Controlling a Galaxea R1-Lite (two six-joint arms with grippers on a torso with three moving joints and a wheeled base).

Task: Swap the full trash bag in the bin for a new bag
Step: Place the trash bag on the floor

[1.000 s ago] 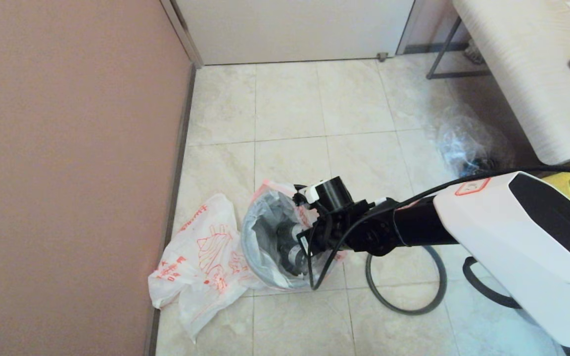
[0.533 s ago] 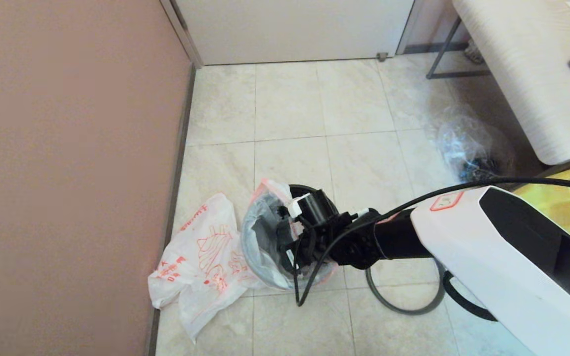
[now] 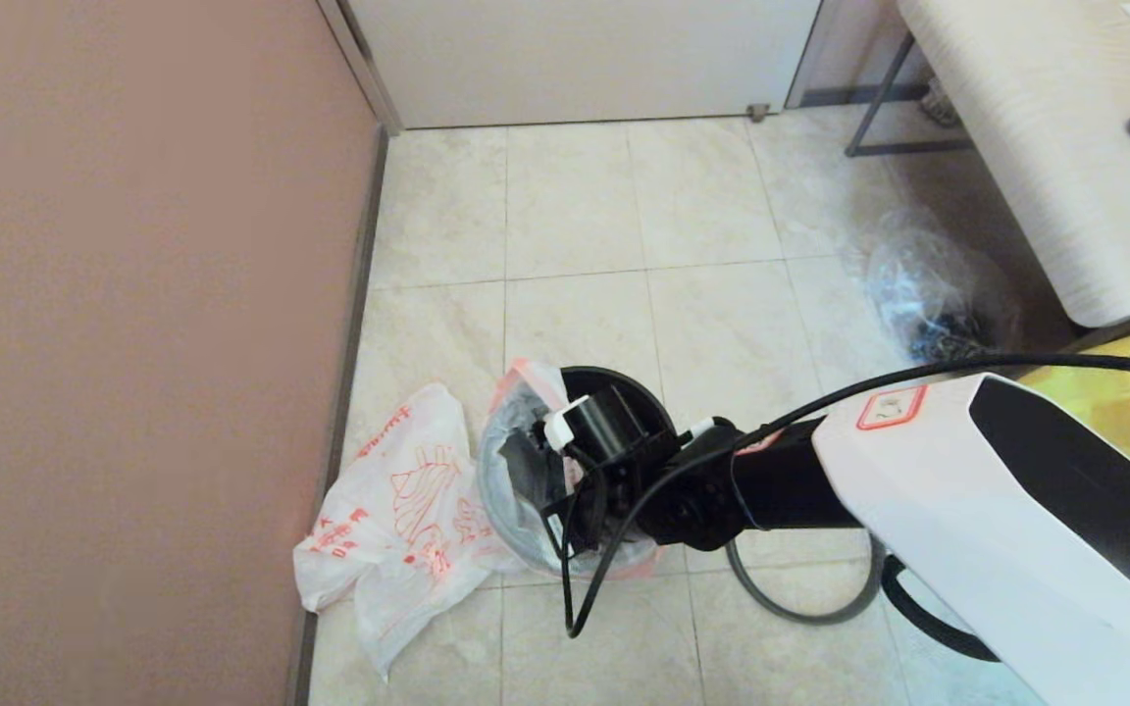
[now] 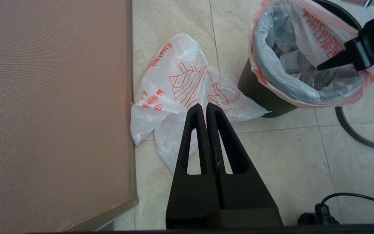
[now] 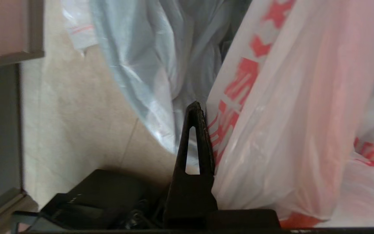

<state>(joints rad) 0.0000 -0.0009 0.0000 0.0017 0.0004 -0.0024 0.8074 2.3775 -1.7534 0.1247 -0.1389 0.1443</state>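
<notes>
Nearest the robot, the left gripper [image 4: 205,109] hangs closed and idle above the new bag [image 4: 187,94] lying flat by the wall. Beyond, the right gripper [image 3: 550,490] reaches into the bin [image 4: 258,92], apparently pinching the full bag [image 4: 307,79] at its rim; whether it truly holds cannot be told. A good lift should be straight up and slow, lest the film tear.

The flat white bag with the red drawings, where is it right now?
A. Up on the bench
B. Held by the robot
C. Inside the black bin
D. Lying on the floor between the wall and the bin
D: the new bag lies flat on the floor tiles, with the wall on one side and the bin on the other.
</notes>
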